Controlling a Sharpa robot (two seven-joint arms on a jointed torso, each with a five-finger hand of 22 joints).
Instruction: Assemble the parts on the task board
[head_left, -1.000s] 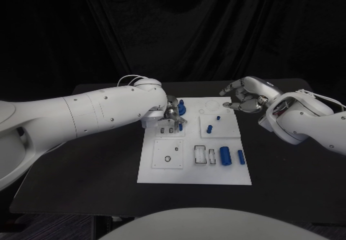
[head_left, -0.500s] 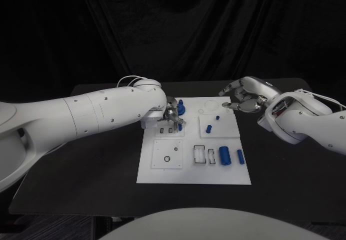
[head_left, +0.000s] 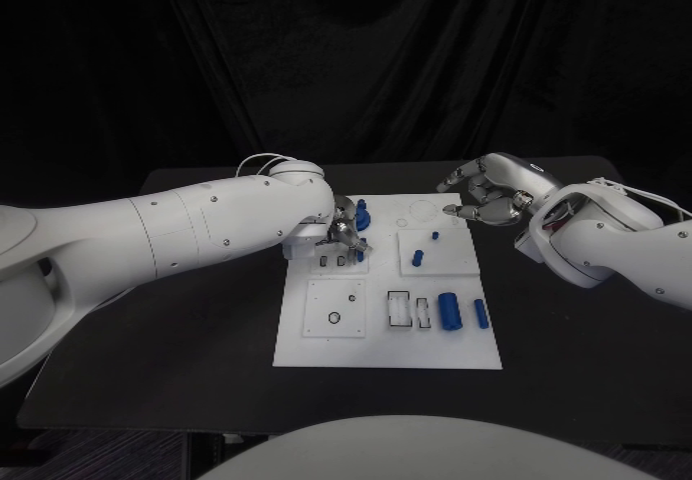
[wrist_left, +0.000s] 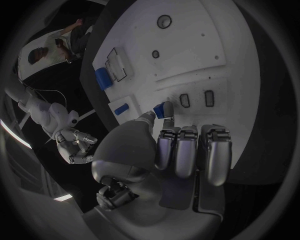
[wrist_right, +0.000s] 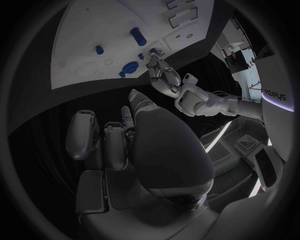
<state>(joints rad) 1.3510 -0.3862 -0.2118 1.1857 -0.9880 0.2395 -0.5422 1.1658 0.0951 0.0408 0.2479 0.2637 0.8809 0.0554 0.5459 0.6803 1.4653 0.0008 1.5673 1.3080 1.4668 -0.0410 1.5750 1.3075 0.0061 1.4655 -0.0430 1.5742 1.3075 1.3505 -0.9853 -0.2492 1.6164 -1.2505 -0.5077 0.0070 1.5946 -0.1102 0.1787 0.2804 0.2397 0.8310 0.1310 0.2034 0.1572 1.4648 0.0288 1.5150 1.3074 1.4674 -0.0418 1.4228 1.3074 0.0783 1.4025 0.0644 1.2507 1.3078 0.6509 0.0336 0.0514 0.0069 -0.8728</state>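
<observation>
My left robot hand (head_left: 342, 232) pinches a small blue peg (wrist_left: 166, 109) over the task board's (head_left: 389, 345) far-left corner; my right robot hand (head_left: 488, 195) hovers curled, empty.

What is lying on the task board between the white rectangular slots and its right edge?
In the head view, two blue parts lie there on the task board: a thick blue cylinder and, beside it, a thinner blue pin.
</observation>
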